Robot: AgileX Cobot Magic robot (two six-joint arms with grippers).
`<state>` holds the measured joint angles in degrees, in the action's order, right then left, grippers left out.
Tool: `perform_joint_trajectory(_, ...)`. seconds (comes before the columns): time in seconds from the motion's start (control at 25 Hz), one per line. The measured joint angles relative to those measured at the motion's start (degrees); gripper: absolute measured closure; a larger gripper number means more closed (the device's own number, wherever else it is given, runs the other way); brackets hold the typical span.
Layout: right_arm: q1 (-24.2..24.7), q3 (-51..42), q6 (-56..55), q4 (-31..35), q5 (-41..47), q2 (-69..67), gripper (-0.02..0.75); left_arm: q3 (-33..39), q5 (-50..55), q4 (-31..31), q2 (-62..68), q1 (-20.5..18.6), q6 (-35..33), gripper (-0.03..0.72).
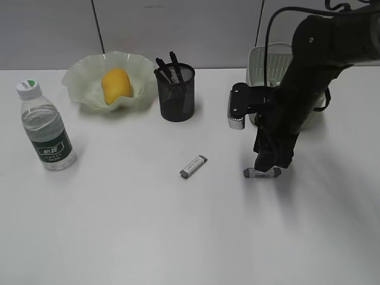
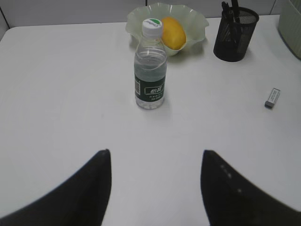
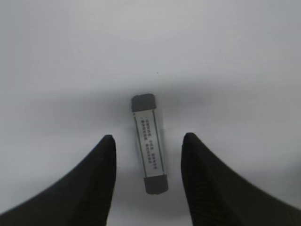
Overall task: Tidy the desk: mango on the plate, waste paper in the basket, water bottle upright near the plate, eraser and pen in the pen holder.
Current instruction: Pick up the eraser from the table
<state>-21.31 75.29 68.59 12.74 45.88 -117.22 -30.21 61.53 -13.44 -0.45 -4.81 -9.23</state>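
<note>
While the right gripper (image 3: 148, 181) hung low over the desk (image 1: 119, 237), its jaws stood apart with nothing clamped, and an eraser (image 3: 149, 142) lay between them on the tabletop. Its long axis ran straight away from the wrist, parallel to the two fingers (image 3: 94, 188), so the jaws faced its long sides and a closing move would likely pinch it across its narrow width. It lay just ahead of and between the fingertips, touching neither as far as the right wrist view showed. A second eraser (image 1: 193, 166) lay well off to that gripper's left, toward the pen holder (image 1: 176, 92), which already held dark pens.

Far from both erasers, the left gripper (image 2: 155, 188) was released and empty; ahead of it stood the water bottle (image 2: 150, 70), upright, with the mango (image 2: 173, 32) in the plate (image 2: 197, 23) just beyond. So the right arm was plainly the nearer one.

Fine print ran along the eraser's white sleeve, too small to read. White marks on the bottle's dark green label could not be read either
</note>
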Motion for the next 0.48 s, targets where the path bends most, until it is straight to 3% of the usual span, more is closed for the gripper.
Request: perform_joint_trajectory(0.48, -2.6, 0.0, -4.6, -9.3, -3.5, -3.0, 0.369, 0.0, 0.0, 0.0, 0.0, 0.0, 0.0, 0.242)
